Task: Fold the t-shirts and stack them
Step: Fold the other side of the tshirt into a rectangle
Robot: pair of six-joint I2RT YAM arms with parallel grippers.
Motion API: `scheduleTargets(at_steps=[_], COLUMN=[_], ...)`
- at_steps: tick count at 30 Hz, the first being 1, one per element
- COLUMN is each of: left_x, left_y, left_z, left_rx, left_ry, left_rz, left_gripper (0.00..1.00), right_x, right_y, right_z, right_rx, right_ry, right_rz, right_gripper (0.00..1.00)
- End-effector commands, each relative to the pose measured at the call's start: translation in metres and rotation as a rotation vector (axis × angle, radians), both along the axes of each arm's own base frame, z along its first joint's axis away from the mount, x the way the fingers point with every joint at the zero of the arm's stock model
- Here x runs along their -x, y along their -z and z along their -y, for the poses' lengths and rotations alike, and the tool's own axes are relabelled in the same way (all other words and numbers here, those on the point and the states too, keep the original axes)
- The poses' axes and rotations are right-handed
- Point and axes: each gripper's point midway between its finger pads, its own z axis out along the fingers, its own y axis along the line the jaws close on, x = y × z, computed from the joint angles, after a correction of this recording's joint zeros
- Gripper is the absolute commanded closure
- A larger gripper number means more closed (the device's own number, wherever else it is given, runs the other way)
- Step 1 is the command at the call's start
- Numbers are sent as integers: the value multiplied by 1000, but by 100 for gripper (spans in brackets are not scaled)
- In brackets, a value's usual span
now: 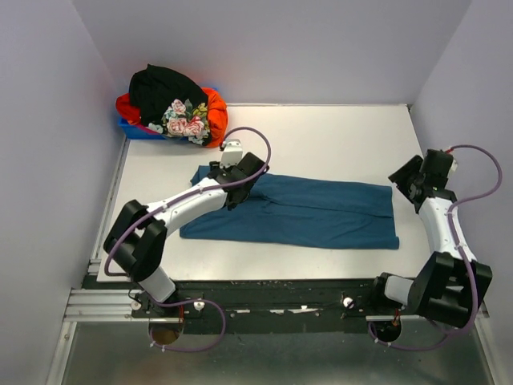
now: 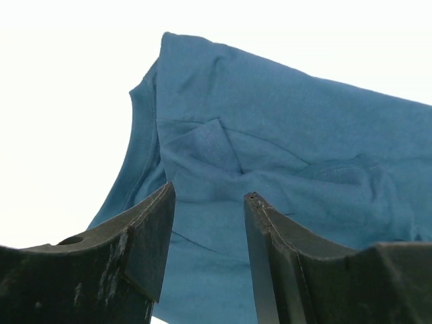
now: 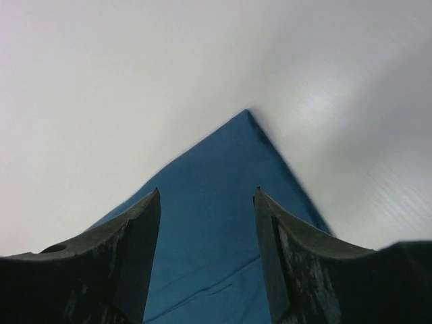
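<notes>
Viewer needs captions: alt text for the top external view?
A teal-blue t-shirt lies folded lengthwise on the white table, with the left gripper over its left end and the right gripper by its far right corner. A heap of shirts, black, orange-red and floral, sits on a blue bin at far left.

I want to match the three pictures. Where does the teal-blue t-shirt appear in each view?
Top external: teal-blue t-shirt lies flat across the table's middle.
Left wrist: fills centre and right.
Right wrist: its corner, lower centre.
Shared landmark: the white table around it.
</notes>
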Motion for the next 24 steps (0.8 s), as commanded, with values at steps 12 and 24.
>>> scheduleTargets(at_steps=[12,24], left_x=[-46,-88], left_y=[-7,22], left_z=[-56,-77], left_rx=[190,189], left_ry=[-130,-193], left_rz=[29,-46], left_gripper=[43,51], right_x=[-35,-60], right_y=[-5,-3], right_z=[-274,-457], right_rx=[-301,-439], right_ry=[-903,-1361], right_rz=[123,124], right_gripper=[37,36])
